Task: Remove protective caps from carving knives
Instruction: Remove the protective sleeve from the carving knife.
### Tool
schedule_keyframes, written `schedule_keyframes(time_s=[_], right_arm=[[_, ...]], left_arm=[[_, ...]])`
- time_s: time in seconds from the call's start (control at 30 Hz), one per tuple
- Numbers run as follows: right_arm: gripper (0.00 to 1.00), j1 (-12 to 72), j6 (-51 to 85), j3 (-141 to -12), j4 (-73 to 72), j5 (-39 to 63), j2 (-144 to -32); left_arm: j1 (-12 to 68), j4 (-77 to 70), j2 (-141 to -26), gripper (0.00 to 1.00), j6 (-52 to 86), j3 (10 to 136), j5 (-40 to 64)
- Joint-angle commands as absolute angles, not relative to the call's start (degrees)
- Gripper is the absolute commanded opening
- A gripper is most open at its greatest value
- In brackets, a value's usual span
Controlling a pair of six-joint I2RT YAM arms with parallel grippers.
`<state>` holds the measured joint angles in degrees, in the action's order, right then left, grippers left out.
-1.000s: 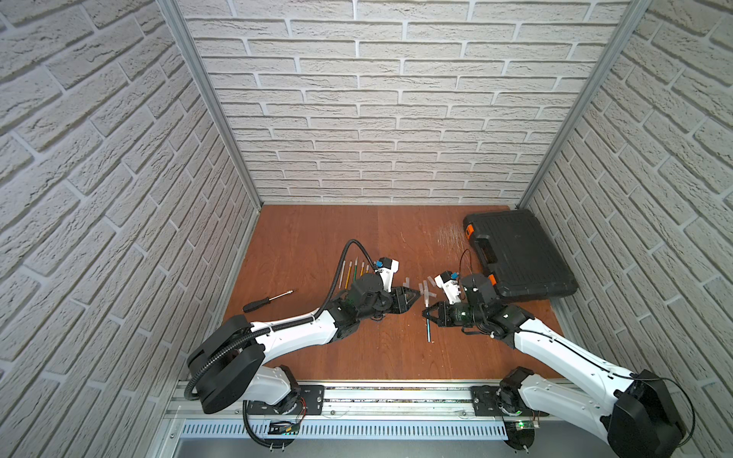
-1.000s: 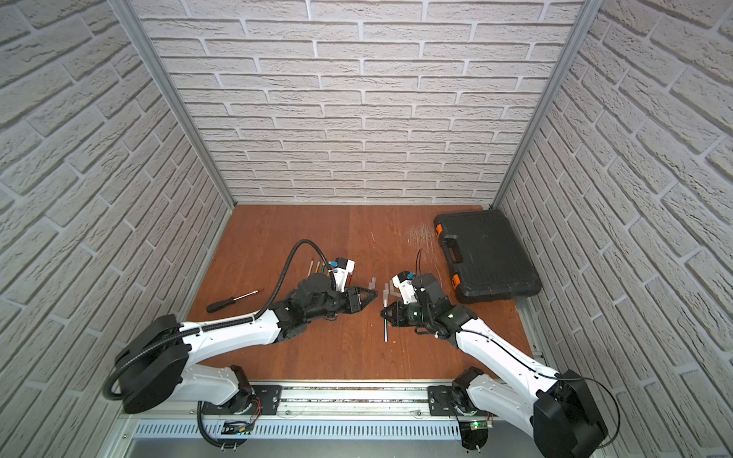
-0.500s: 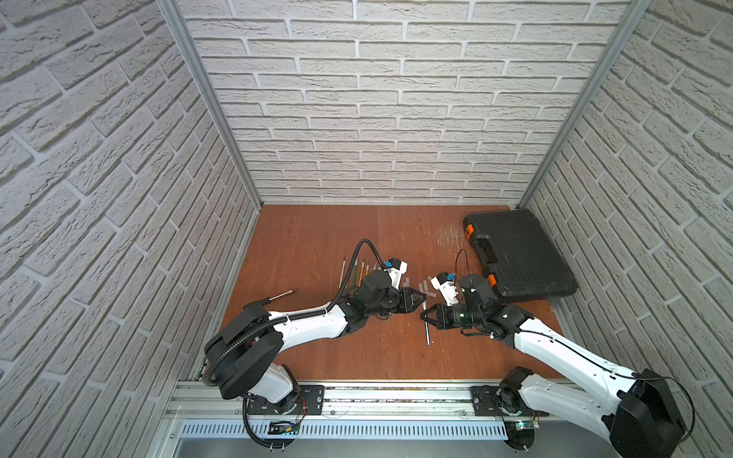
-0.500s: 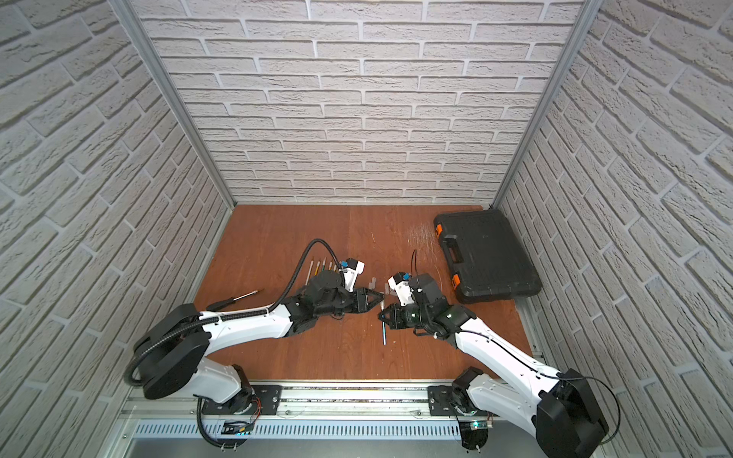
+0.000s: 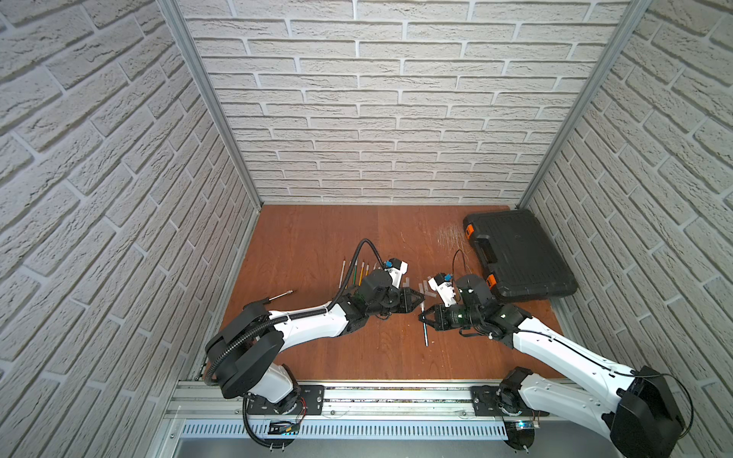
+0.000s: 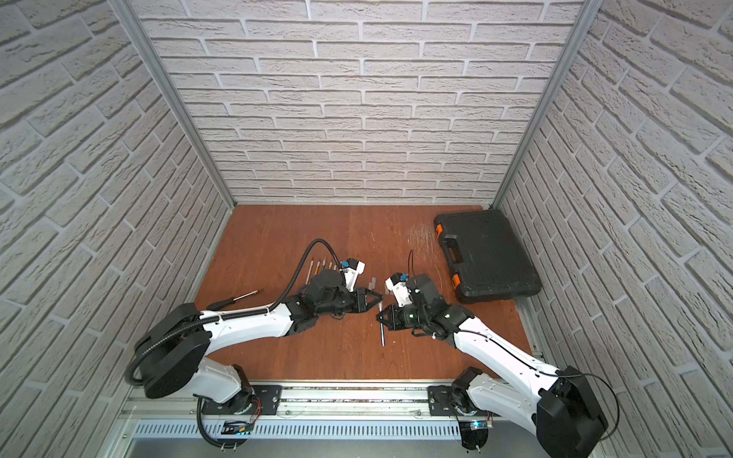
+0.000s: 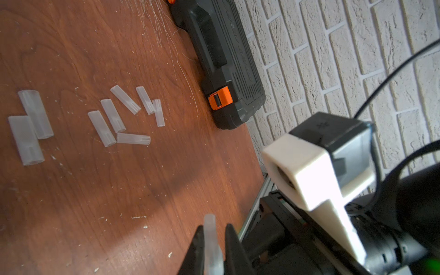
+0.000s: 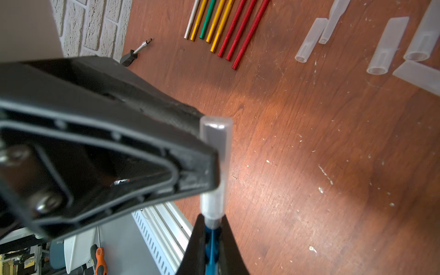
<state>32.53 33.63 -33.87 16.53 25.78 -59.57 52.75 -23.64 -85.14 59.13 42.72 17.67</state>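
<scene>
My right gripper (image 8: 212,228) is shut on the blue carving knife (image 8: 211,247), held well above the table in both top views (image 5: 425,332). A translucent protective cap (image 8: 215,154) covers its blade end. My left gripper (image 7: 214,235) has met it tip to tip (image 5: 420,301) and is closing on that cap (image 7: 210,234); one black finger (image 8: 133,142) presses against the cap's side. Several bare knives (image 8: 221,23) with red, gold, green and silver handles lie in a row behind my left wrist (image 5: 357,273). Several loose caps (image 7: 119,114) lie on the table between the arms.
A closed black case (image 5: 519,253) with orange latches sits at the back right. A black-handled screwdriver (image 5: 281,295) lies near the left wall. The right arm's white wrist camera mount (image 7: 316,171) is close to my left gripper. Brick walls enclose three sides.
My left gripper has moved slightly right beside the right gripper and is closing its jaws on the cap of the blue knife. The right gripper has stayed nearly still, holding the knife.
</scene>
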Motion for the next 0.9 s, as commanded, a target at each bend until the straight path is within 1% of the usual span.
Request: schedule_keyframes(time_s=[0.0,0.1,0.2,0.3,0.87], right_arm=[[0.05,33.4,32.8,-35.3,16.4,25.6,-59.7],[0.04,33.6,32.8,-35.3,16.7,25.2,-59.6],[0.04,33.8,32.8,-35.2,16.7,25.0,-59.5],[0.04,34.2,33.1,-34.8,16.6,25.0,-59.5],[0.03,37.7,33.7,-32.0,17.3,23.3,-59.2]], left_arm=[[52.3,-25.9,-85.7,0.13,59.0,44.1,17.6],[52.3,-26.2,-86.0,0.1,59.2,44.0,17.8],[52.3,-26.3,-85.8,0.04,59.0,43.8,17.3],[52.2,-26.2,-85.5,0.01,58.7,43.8,16.6],[45.7,-26.7,-82.4,0.0,59.7,43.8,14.7]])
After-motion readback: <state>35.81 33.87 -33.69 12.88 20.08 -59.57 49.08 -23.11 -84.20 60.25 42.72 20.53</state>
